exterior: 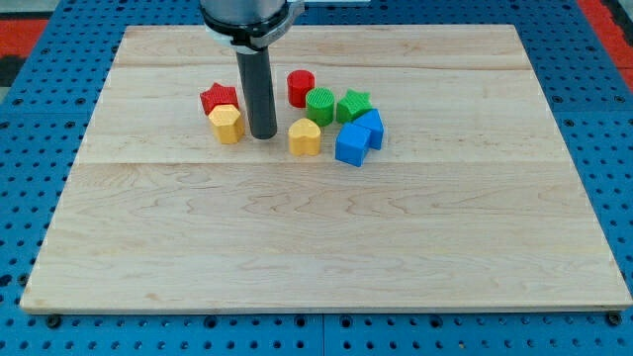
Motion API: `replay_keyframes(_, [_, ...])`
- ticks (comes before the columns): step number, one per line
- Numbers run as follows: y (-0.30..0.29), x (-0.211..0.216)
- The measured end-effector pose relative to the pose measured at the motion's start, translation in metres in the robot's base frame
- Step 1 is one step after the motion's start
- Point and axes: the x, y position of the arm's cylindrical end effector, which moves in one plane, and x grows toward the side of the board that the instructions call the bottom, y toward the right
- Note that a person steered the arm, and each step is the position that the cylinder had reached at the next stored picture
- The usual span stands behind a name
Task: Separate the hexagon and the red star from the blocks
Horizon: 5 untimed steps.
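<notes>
Upright, the rod drops from the frame's top centre; my tip (262, 134) rests on the wooden board (326, 247), bare-ended and holding nothing, just right of the yellow hexagon (226, 124). Touching that hexagon, the red star (219, 98) sits behind it, upper left. A yellow heart (305, 136) lies right of the tip

bright even light | soft short shadows | sharp, no glare

Matt pale wooden board (326, 237)
</notes>
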Motion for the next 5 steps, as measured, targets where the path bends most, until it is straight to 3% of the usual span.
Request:
replay_keyframes(3, [-0.002,0.000])
replay_keyframes(4, [-0.043,0.013])
replay_keyframes(5, [-0.030,-0.004])
